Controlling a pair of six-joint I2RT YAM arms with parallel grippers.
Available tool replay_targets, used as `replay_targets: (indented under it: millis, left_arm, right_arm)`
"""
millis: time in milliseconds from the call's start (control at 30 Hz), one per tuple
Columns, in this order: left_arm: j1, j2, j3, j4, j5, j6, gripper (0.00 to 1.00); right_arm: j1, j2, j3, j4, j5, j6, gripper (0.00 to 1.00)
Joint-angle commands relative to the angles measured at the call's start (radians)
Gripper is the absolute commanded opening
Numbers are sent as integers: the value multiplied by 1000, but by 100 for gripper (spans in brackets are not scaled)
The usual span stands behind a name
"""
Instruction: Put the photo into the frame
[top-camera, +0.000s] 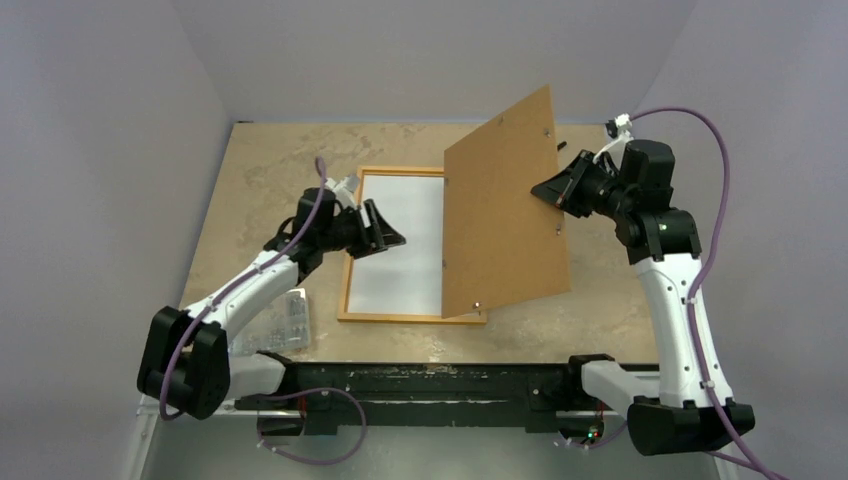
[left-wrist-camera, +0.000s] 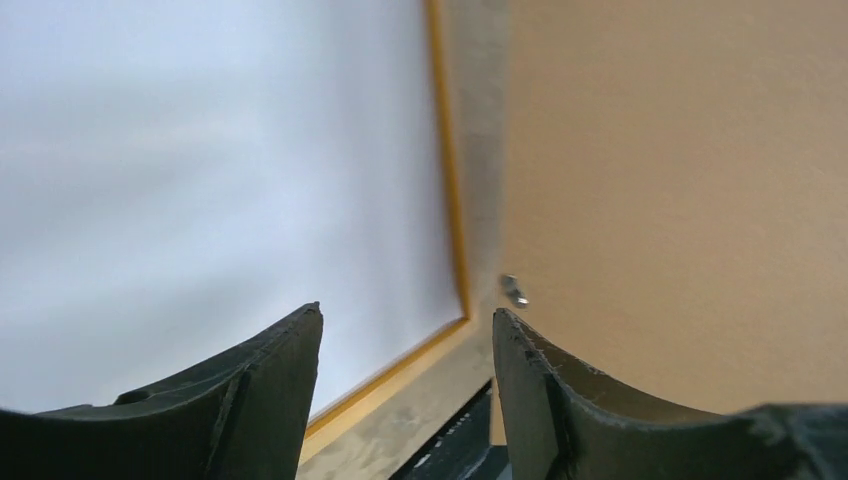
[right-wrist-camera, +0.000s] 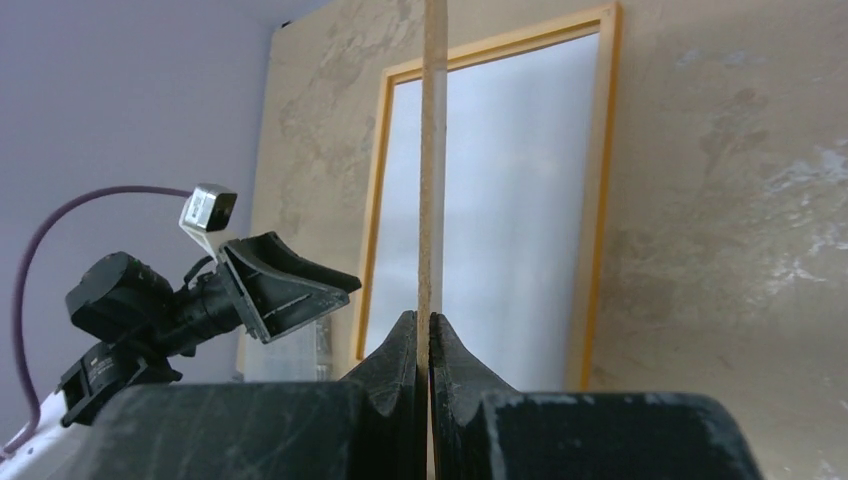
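Observation:
The frame (top-camera: 347, 262), with its thin orange border, lies flat on the table. A plain white surface (top-camera: 405, 272) fills its opening. I cannot tell whether that is the photo lying face down; no printed picture shows. My left gripper (top-camera: 388, 232) hovers over the frame's left half, open and empty, with the frame's corner (left-wrist-camera: 452, 200) between its fingers in the left wrist view. My right gripper (top-camera: 545, 190) is shut on the edge of the brown backing board (top-camera: 505, 210), which it holds raised and tilted over the frame's right side. The board's thin edge (right-wrist-camera: 432, 150) runs up from the shut jaws.
A clear plastic item (top-camera: 285, 318) lies on the table beside the left arm. Small metal tabs (left-wrist-camera: 514, 290) dot the board's face. Grey walls close in the tabletop (top-camera: 270, 180) on the left, back and right. The arms' black base rail (top-camera: 430, 385) runs along the near edge.

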Motion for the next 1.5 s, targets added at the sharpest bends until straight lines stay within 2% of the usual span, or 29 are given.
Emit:
replay_targets:
  millis: [0, 133, 333, 500, 567, 733, 833, 933, 1467]
  left_arm:
    - [195, -96, -74, -245, -8, 125, 60]
    - [303, -103, -74, -392, -151, 196, 54]
    - [306, 42, -22, -449, -296, 262, 53]
    - [289, 145, -12, -421, -334, 268, 50]
    - [259, 166, 11, -449, -386, 271, 48]
    - [169, 205, 67, -479, -442, 291, 30]
    - [117, 229, 86, -473, -442, 296, 18]
    - [75, 244, 77, -452, -417, 277, 2]
    - [-192, 155, -43, -366, -437, 74, 0]
  right_arm:
    - [9, 13, -54, 251, -122, 124, 0]
    - [50, 44, -112, 371, -122, 203, 0]
    - [110, 88, -119, 417, -78, 231, 0]
    - [112, 79, -129, 397, -51, 227, 0]
    - [112, 72, -139, 388, -43, 221, 0]
    - [112, 49, -180, 388, -48, 216, 0]
    - [111, 37, -189, 362, -20, 195, 0]
    - [106, 21, -198, 336, 4, 175, 0]
    - [81, -12, -314, 399, -23, 161, 0]
